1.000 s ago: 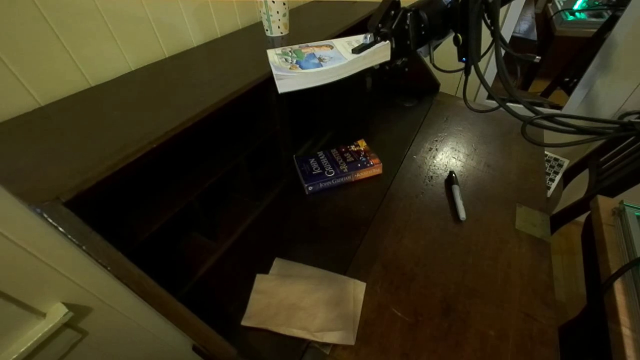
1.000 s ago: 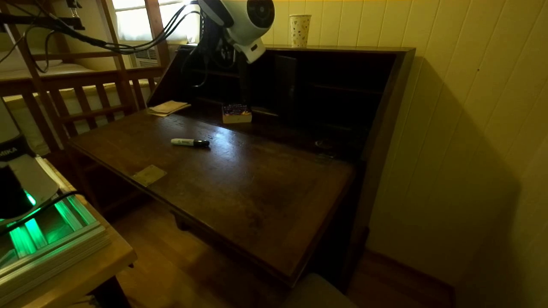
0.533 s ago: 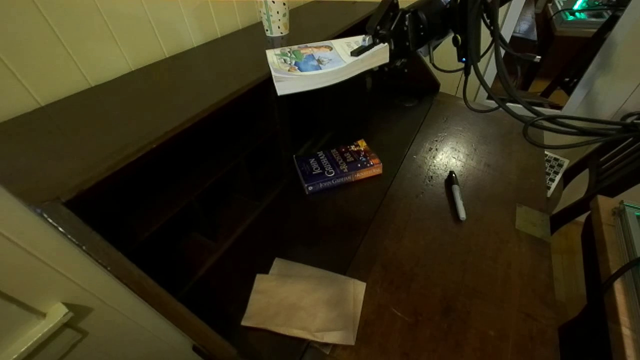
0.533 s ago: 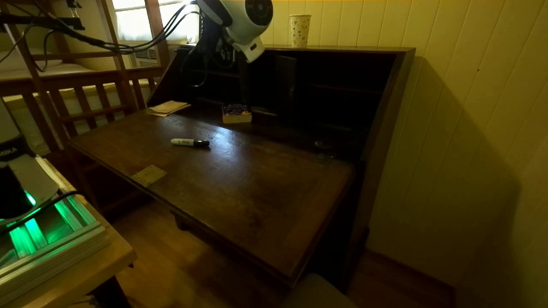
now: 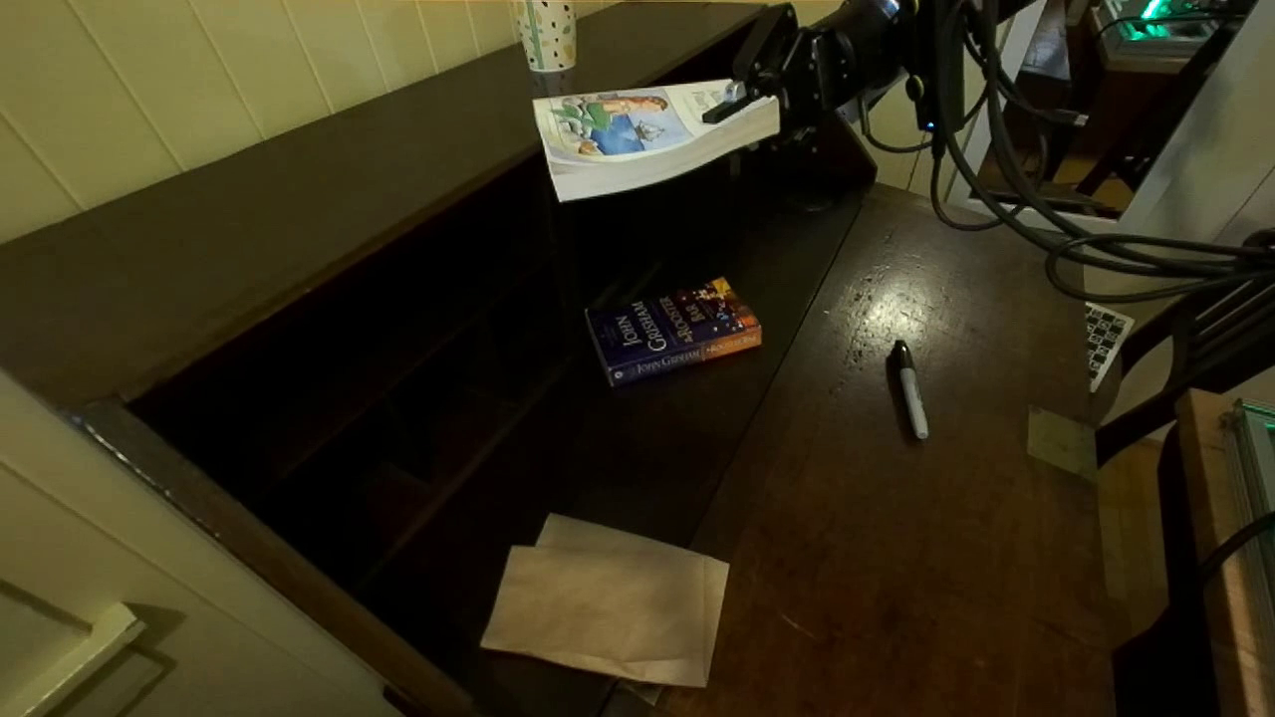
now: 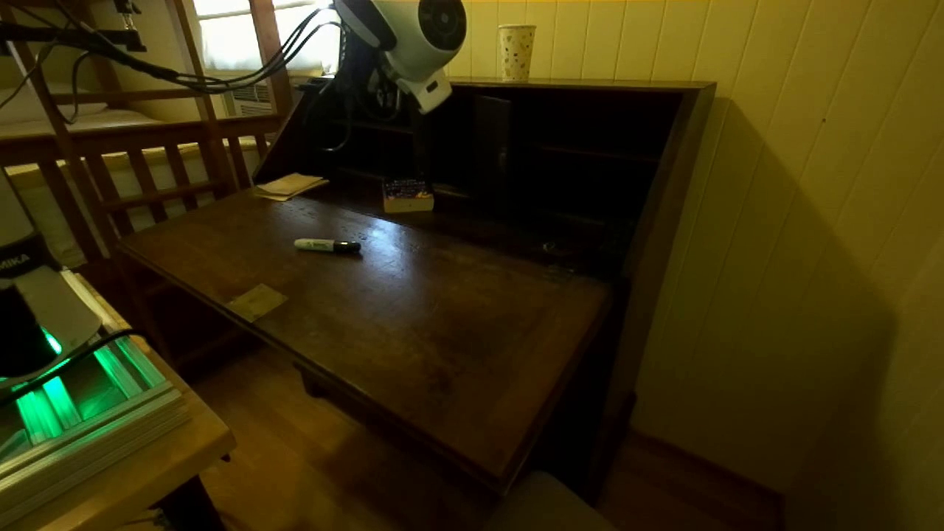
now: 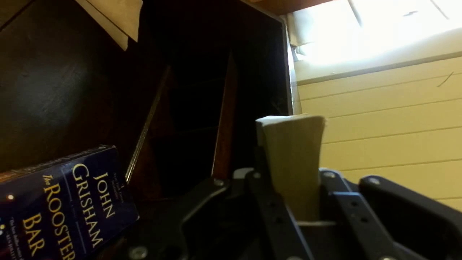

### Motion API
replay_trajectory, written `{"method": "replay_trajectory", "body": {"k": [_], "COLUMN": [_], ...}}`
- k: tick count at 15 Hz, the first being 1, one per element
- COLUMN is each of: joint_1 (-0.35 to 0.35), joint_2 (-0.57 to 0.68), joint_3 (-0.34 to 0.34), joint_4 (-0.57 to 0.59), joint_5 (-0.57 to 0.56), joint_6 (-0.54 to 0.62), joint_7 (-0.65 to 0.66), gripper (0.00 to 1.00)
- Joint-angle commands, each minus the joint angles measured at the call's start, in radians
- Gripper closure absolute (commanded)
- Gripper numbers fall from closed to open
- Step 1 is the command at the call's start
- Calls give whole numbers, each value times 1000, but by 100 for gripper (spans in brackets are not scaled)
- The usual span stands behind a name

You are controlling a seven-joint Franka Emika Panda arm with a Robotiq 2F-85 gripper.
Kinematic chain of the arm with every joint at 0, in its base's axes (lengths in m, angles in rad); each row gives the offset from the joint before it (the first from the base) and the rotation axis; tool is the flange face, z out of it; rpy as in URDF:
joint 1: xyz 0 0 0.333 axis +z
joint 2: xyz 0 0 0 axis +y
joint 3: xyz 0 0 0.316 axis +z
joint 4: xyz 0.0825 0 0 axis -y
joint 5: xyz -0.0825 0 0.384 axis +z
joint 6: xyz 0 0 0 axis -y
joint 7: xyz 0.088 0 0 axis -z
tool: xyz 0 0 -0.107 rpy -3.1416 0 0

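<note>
At the far left of an exterior view, the dark compartments (image 5: 349, 398) of the desk (image 5: 877, 597) are facing the writing side, and above them the top ledge (image 5: 299, 199) is running along the panelled wall (image 5: 249, 70). A spotted cup (image 5: 547, 38) is standing upright on this ledge, near the wall. Lower down, some brown papers (image 5: 608, 607) are lying one upon another, and their right side is crossing the seam (image 5: 759, 408) of the desk.

More to the right, I am holding a thick paperback (image 5: 637, 134) in the air, with a coloured picture facing up. My jaws are gripping it near its right end, and in the wrist view they are pressing it from both faces. Its free end is reaching to the left, and here it is overlapping the front edge of the ledge; whether the two are touching, I cannot tell. Under it, across a good gap of air, a blue John Grisham book (image 5: 667, 334) is lying flat, cover up, its nearest corner just beside the seam.

Further right, past the seam, a marker (image 5: 910, 393) is lying, with its black cap pointing away from the papers. A strip of wood is separating it from the blue book, and another strip from a metal plate (image 5: 1061, 443) at the front edge of the desk. At the far right my cables (image 5: 1210, 262) are hanging in loops.
</note>
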Motion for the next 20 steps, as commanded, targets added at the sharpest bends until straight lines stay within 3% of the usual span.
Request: {"method": "replay_trajectory", "body": {"k": [1,10,20], "joint_1": [10,5,-4], "joint_2": [-58,-91,-71], "joint_3": [-18,-46,-55], "joint_4": [-83,-177,-190], "joint_5": [-33,-80,-83], "joint_6": [12,47,119], "joint_7": [40,68,12], "gripper": [94,94,94]}}
